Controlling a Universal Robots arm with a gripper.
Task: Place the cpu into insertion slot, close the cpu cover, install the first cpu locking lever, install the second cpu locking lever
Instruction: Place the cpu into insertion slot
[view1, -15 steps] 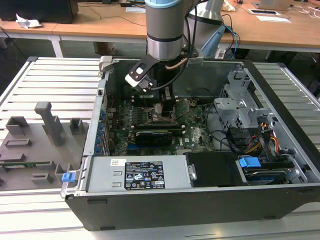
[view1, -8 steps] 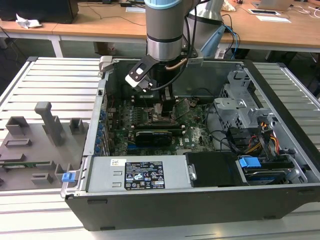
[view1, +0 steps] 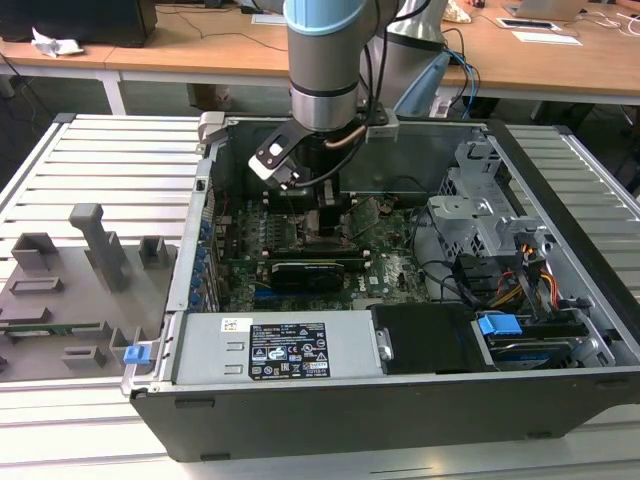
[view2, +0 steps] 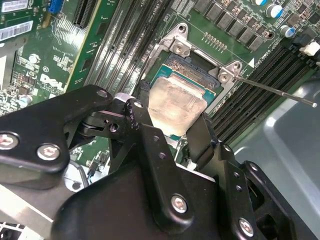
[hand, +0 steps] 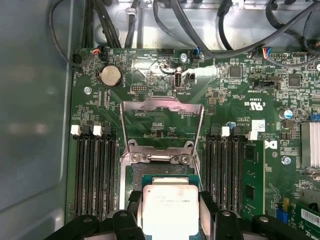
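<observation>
The cpu (hand: 170, 210), a small square chip with a silver top (view2: 176, 106), sits between the two black fingers (view2: 141, 107) of my gripper (hand: 170, 199), which is shut on its edges. It hangs just over the near part of the insertion slot (hand: 156, 172), the dark square socket with a grey rim (view2: 192, 65). Whether the chip touches the socket I cannot tell. The cpu cover (hand: 162, 127) stands swung open beyond the socket, its cut-out showing the board behind. In the exterior view my gripper (view1: 325, 215) reaches down into the open case onto the motherboard (view1: 390, 270).
Long black memory slots (hand: 95, 170) flank the socket on both sides. A thin metal lever rod (view2: 275, 90) sticks out from the socket's corner. Cables (hand: 200, 30) run along the case wall. A power supply (view1: 280, 350) and drive bays (view1: 500, 230) fill the case's other parts.
</observation>
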